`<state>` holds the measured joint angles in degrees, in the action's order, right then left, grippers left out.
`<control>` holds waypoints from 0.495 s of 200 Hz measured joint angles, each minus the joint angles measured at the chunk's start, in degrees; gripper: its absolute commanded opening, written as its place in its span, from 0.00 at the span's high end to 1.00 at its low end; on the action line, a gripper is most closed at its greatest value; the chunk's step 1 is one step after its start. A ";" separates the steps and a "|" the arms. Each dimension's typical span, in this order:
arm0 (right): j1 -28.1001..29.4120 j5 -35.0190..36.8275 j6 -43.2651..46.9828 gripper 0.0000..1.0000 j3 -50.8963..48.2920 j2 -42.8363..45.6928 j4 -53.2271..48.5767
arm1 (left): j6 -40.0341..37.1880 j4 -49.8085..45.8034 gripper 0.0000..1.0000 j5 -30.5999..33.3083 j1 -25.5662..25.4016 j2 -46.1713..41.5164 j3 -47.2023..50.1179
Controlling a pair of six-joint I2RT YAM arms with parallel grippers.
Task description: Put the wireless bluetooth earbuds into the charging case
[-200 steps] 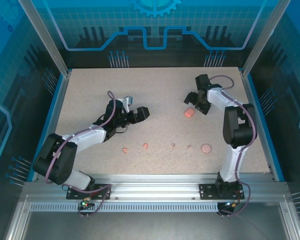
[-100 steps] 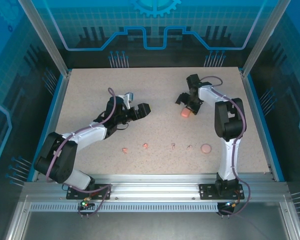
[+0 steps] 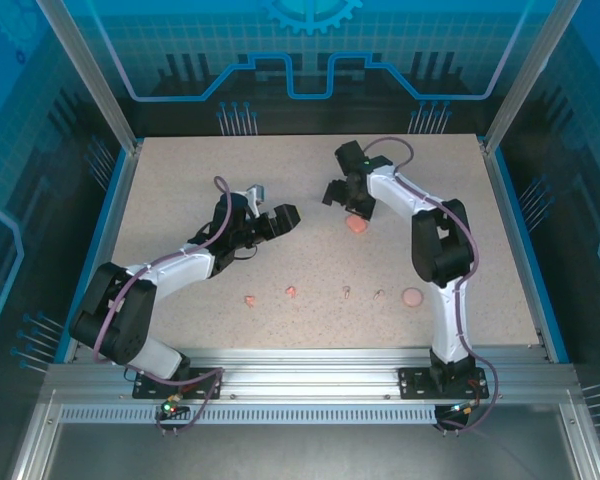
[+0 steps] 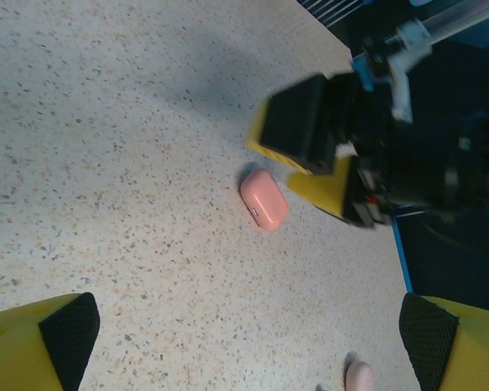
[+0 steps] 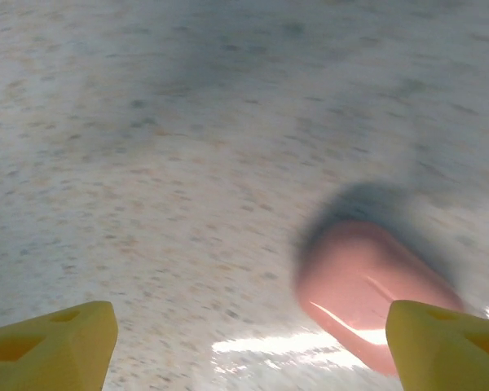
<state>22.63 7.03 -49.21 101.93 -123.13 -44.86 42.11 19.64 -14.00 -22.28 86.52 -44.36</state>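
The charging case (image 3: 356, 224) lies flat on the speckled table (image 3: 180, 180), lid down. Its seam shows in the left wrist view (image 4: 263, 199), and nothing of its inside can be seen. It sits just off the fingertips of the right gripper (image 3: 347, 203), on the side towards the arm bases, near them but not between them. The right wrist view is blurred. There the right gripper (image 5: 248, 342) stands spread, its two yellow fingers wide apart over bare table and holding nothing. The case (image 5: 371, 293) is just ahead of the finger on the right of that picture, and whether it touches that finger I cannot tell. The left gripper (image 3: 273, 225) points across at the case from well apart. Its jaws are fully spread and empty, its fingertips at the lower corners of its own view (image 4: 248, 342), where the right gripper (image 4: 277, 165) hangs just beyond the case. Both earbuds are outside the case, loose on the table and well off from the left gripper on its base-facing side. The first earbud (image 3: 291, 291) is the closer, the second earbud (image 3: 250, 299) beside it. Farther along the same row, well off from the right gripper on its base-facing side, lie two tinier pale bits (image 3: 348, 292) and a round pink disc (image 3: 411, 297).
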 measured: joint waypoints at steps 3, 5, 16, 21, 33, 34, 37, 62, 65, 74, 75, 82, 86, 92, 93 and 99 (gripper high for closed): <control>-0.02 0.81 -0.87 0.12 -0.22 0.55 -0.83 | 0.07 0.00 0.01 0.31 0.00 0.00 0.00; -0.02 1.42 -1.97 0.12 -0.39 0.90 -1.31 | 0.15 0.00 0.01 0.52 0.00 0.00 0.00; -0.15 3.61 -5.35 0.12 -0.87 2.43 -3.82 | 0.98 -0.02 0.01 2.05 0.00 0.00 0.00; -0.20 4.44 -7.06 0.11 -0.92 2.95 -4.90 | 1.33 -0.02 0.01 2.75 0.00 -0.02 0.00; -0.35 5.22 -10.54 0.11 -0.92 3.72 -6.67 | 1.84 -0.11 0.01 4.46 0.00 -0.11 0.00; -0.35 5.25 -10.69 0.11 -0.92 3.74 -6.75 | 1.90 -0.11 0.01 4.55 0.00 -0.11 0.00; -0.42 5.20 -11.43 0.11 -0.90 3.78 -7.08 | 2.03 -0.11 0.01 5.01 0.00 -0.20 0.00; -0.79 4.24 -16.35 0.11 0.00 2.71 -10.01 | 3.02 -0.11 0.01 7.23 0.00 -0.76 0.00; -0.79 4.00 -16.92 0.11 0.31 2.36 -10.29 | 3.04 -0.11 0.01 7.39 0.00 -0.79 0.00; -0.83 3.52 -18.36 0.11 1.38 1.33 -11.08 | 3.04 -0.11 0.01 7.78 0.00 -0.81 -0.02; -0.83 3.48 -18.43 0.11 1.46 1.25 -11.10 | 3.04 -0.11 0.01 7.80 0.00 -0.81 -0.02; -0.83 3.17 -19.41 0.11 2.19 0.50 -11.41 | 3.04 -0.11 0.01 8.04 0.00 -0.81 -0.04; -0.83 2.99 -20.06 0.11 2.67 0.00 -11.67 | 3.04 -0.15 0.01 8.24 0.00 -0.81 -0.07; -0.81 2.84 -20.74 0.11 3.19 -0.50 -11.89 | 3.04 -0.15 0.01 8.26 0.00 -0.81 -0.13; -0.81 2.84 -20.81 0.11 3.26 -0.57 -11.93 | 3.04 -0.15 0.01 8.26 0.00 -0.81 -0.15; -0.81 2.64 -21.44 0.11 3.87 -1.05 -12.28 | 3.04 -0.13 0.01 8.28 0.02 -0.81 -0.22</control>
<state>21.82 9.67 -70.65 105.80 -124.18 -57.14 45.15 19.51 -5.72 -22.26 85.71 -44.58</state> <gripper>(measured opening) 0.889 0.988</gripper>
